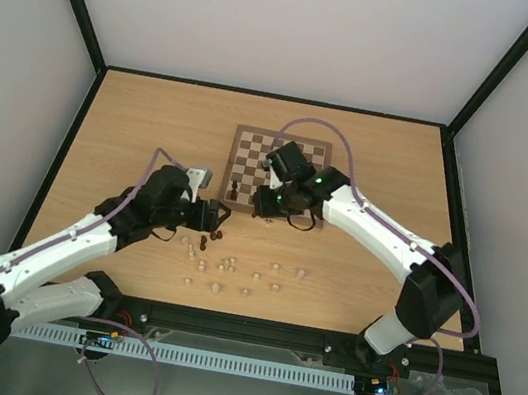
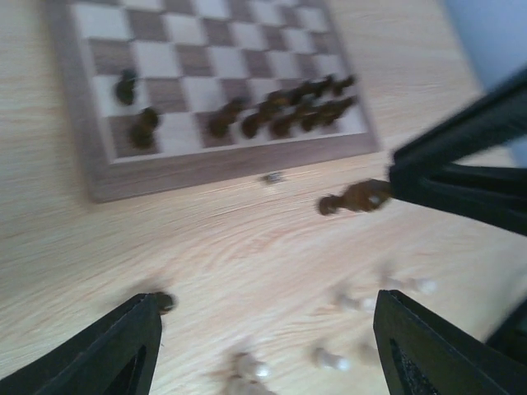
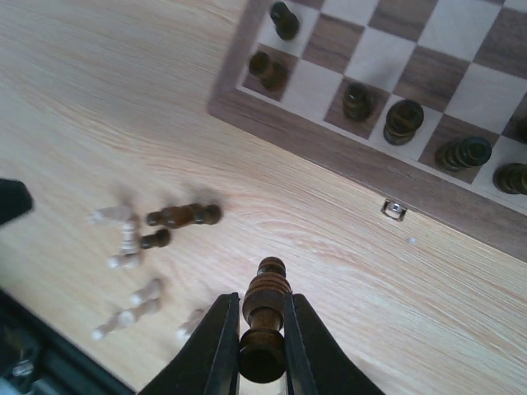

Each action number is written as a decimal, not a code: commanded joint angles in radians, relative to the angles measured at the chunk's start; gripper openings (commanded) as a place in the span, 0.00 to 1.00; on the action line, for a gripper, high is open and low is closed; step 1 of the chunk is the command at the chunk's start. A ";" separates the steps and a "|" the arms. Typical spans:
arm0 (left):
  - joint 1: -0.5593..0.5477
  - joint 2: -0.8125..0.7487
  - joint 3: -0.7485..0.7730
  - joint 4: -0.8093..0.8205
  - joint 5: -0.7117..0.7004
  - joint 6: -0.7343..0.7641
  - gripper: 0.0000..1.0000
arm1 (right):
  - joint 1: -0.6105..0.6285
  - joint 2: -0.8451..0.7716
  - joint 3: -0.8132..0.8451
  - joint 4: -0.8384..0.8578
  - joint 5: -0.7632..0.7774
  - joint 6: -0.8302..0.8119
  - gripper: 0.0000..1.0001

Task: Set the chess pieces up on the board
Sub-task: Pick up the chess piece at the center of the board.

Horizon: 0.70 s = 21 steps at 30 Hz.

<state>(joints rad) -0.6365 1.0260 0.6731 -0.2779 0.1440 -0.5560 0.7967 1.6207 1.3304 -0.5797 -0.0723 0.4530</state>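
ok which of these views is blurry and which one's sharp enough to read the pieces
left wrist: smeared throughout, the pale pieces are ghostly blobs; right wrist: crisp on the dark piece in the right claw and along the board rim; top external: evenly lit and sharp, but everything's tiny

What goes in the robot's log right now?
right gripper: shut on dark piece | left gripper: open, empty | board: dark pieces placed | table: pale pieces loose

Pale walls (image 1: pixel 274 17) (black-framed) enclose a light wood tabletop (image 1: pixel 154 128).
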 commanded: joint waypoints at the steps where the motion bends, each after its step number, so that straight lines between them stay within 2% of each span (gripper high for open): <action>1: -0.005 -0.136 -0.043 0.188 0.217 -0.009 0.74 | -0.045 -0.105 0.043 -0.043 -0.130 -0.013 0.12; 8: -0.004 -0.300 -0.071 0.385 0.412 -0.108 0.75 | -0.104 -0.270 0.033 0.062 -0.355 0.027 0.13; 14: -0.002 -0.338 -0.092 0.514 0.487 -0.182 0.72 | -0.135 -0.391 0.000 0.213 -0.537 0.112 0.13; 19: 0.000 -0.341 -0.111 0.621 0.522 -0.251 0.70 | -0.153 -0.420 0.003 0.243 -0.598 0.147 0.13; 21: 0.004 -0.347 -0.110 0.641 0.530 -0.269 0.70 | -0.168 -0.430 -0.028 0.288 -0.674 0.173 0.13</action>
<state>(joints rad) -0.6365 0.6941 0.5671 0.2413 0.6159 -0.7601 0.6510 1.2057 1.3411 -0.3664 -0.5976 0.5686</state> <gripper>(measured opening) 0.705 0.138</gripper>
